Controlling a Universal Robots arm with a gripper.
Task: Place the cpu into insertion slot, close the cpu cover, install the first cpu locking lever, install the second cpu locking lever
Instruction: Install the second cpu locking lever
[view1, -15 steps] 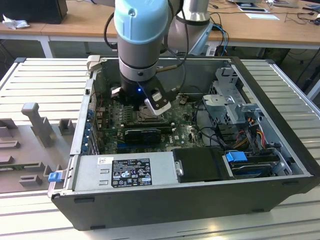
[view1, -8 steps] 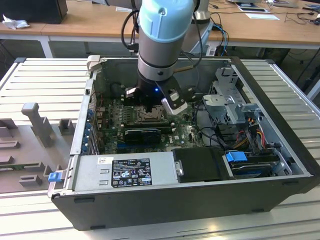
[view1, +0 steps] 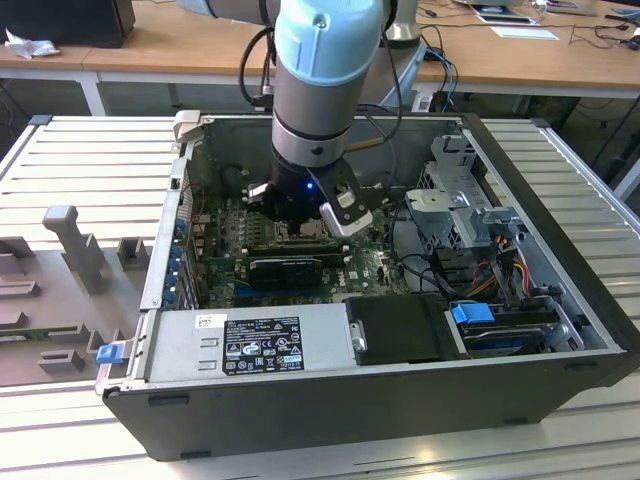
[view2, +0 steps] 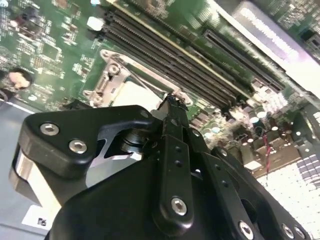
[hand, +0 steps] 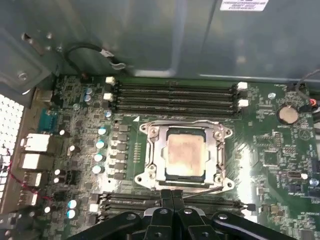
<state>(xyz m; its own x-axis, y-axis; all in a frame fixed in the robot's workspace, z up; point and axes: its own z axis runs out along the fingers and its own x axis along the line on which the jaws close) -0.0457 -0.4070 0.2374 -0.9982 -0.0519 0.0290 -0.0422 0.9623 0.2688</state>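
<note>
Exterior view frames show the gripper (view1: 300, 215) lowered inside the open computer case (view1: 560, 330), just above the middle of the green motherboard (view1: 230, 225). Seen in the first wrist view, the cpu (hand: 186, 155) is already seated in the insertion slot (hand: 152, 172), its pale face turned up, and the cpu cover (hand: 220, 137) appears to be lowered as a metal frame around it, though whether it lies fully flat cannot be told. The gripper's fingertips (hand: 172, 196) are pressed together at the near edge of the socket, closed on nothing that can be made out; a thin locking lever (hand: 205, 190) is seen just beside them, and contact with it cannot be confirmed. Judged from this, the levers are probably not yet latched. A slip could be caused by the thin, springy lever sliding off the narrow tips, and the nearby memory slots (hand: 175, 92) or small capacitors (hand: 100, 145) could be struck if the push is misaligned.
</note>
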